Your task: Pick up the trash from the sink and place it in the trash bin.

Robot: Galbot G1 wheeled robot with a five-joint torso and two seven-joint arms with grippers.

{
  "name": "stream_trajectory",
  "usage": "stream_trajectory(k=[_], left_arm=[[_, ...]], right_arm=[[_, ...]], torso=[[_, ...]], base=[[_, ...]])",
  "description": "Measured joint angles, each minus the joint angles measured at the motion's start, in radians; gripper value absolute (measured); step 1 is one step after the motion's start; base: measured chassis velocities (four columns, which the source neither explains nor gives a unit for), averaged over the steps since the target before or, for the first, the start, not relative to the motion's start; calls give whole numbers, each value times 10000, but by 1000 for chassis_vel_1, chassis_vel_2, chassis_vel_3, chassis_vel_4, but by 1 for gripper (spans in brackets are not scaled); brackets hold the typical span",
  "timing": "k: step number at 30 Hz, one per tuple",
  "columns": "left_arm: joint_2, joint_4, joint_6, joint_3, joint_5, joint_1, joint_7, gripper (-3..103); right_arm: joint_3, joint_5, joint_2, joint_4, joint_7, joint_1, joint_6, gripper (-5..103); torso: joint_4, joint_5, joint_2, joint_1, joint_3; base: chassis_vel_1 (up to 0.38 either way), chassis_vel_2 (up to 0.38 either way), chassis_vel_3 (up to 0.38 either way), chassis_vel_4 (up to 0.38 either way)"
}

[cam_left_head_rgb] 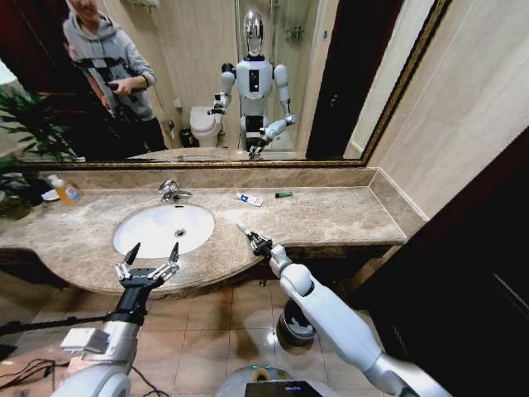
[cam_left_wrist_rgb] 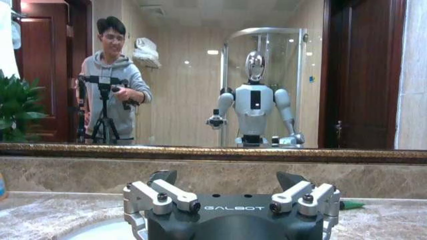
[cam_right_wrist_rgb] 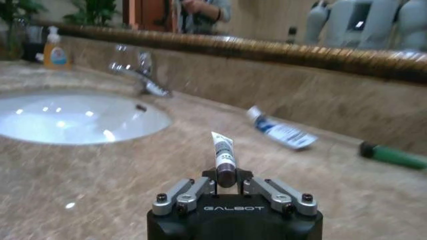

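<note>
Transfer step in hand: the right gripper (cam_left_head_rgb: pixel 261 245), centre frame over the countertop (cam_left_head_rgb: pixel 331 217) edge, pinches a small white tube (cam_right_wrist_rgb: pixel 222 148), which must next travel to the trash bin (cam_left_head_rgb: pixel 295 322) lower centre; left gripper (cam_left_head_rgb: pixel 147 266), spread, idles before the sink (cam_left_head_rgb: pixel 149 223).

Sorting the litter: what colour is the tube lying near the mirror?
The flattened plastic tube is white with blue markings, clearest in the right wrist view.
</note>
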Motion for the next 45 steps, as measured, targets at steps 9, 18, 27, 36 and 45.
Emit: stream_trajectory(k=[9, 18, 27, 36, 45], left_arm=[[0, 0, 0, -1, 0, 0, -2, 100], [0, 0, 0, 0, 0, 0, 1, 100], [0, 0, 0, 0, 0, 0, 0, 100], [0, 0, 0, 0, 0, 0, 2, 100], [0, 0, 0, 0, 0, 0, 4, 100]], right_arm=[[2579, 520, -929, 2474, 129, -2096, 192, 16], [4457, 158, -822, 4107, 804, -5455, 1615, 16], [5488, -1973, 678, 4013, 1318, -9156, 3004, 16], [4929, -1001, -139, 331, 778, -7963, 1738, 16], [4059, -746, -651, -2684, 65, -6185, 1125, 16]], torso=[[-1, 0, 1, 0, -1], [-3, 1, 3, -2, -2], [-2, 0, 3, -3, -3], [4, 3, 2, -1, -2], [-1, -2, 0, 1, 0]], base=[[0, 0, 0, 0], [0, 0, 0, 0], [0, 0, 0, 0], [0, 0, 0, 0], [0, 0, 0, 0]])
